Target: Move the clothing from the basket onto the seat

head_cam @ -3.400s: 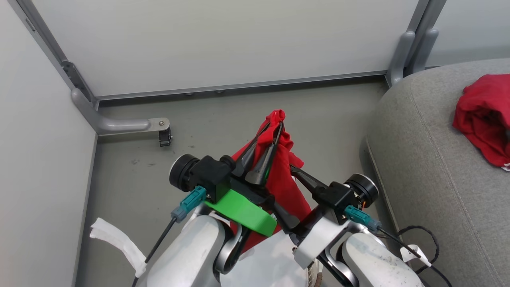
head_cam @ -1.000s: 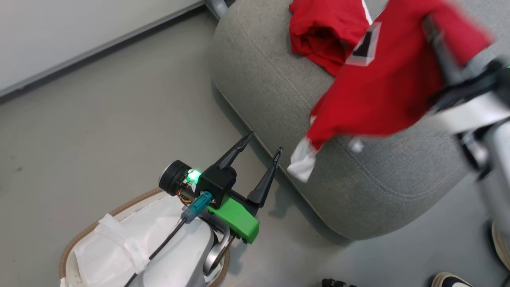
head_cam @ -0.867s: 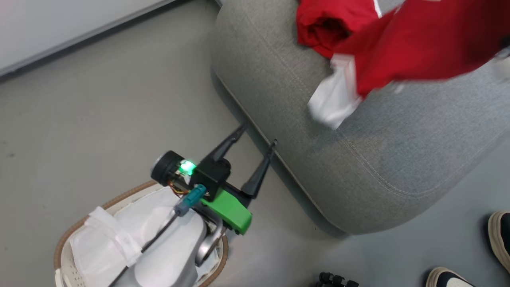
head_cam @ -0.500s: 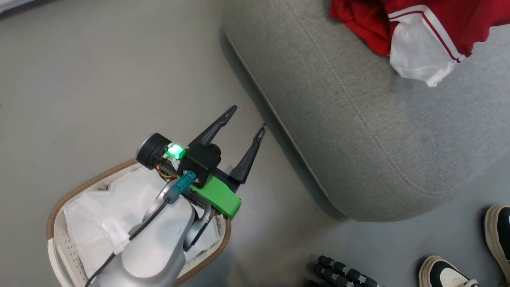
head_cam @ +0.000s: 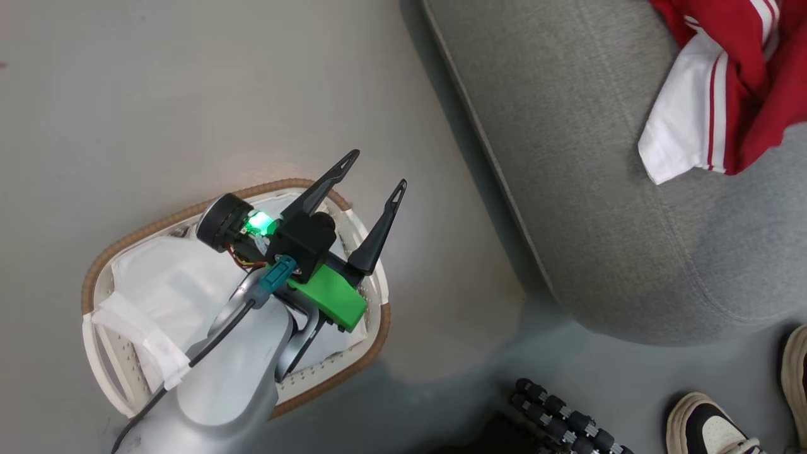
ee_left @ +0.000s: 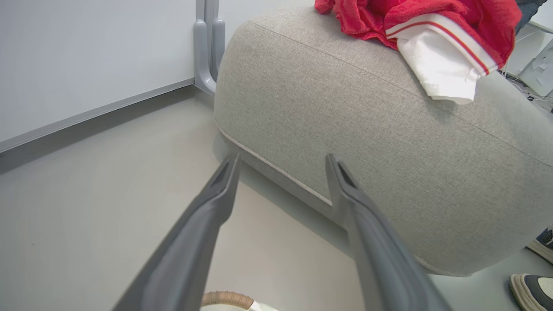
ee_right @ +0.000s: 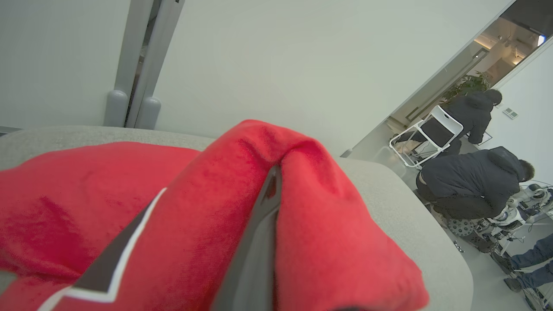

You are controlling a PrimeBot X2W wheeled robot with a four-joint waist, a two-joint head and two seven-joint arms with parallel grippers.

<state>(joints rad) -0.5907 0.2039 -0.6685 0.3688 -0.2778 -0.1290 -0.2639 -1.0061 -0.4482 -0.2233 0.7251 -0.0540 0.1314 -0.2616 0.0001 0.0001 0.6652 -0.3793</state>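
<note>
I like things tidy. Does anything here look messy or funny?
A little. The jersey lies bunched on the seat, its white sleeve flopping down the rounded side, with the right gripper shut on a fold. The liner of the basket stays inside its rim.

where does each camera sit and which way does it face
Head view: on the head, looking down at floor, basket, seat and jersey; the open left gripper and its forearm show above the basket.
Left wrist view: on the left wrist, looking along its fingers at the seat's side, jersey on top.
Right wrist view: on the right wrist, low over the seat, facing a wall; the right gripper is shut on the jersey.
Shared: head and left wrist views both show basket, seat, jersey.
</note>
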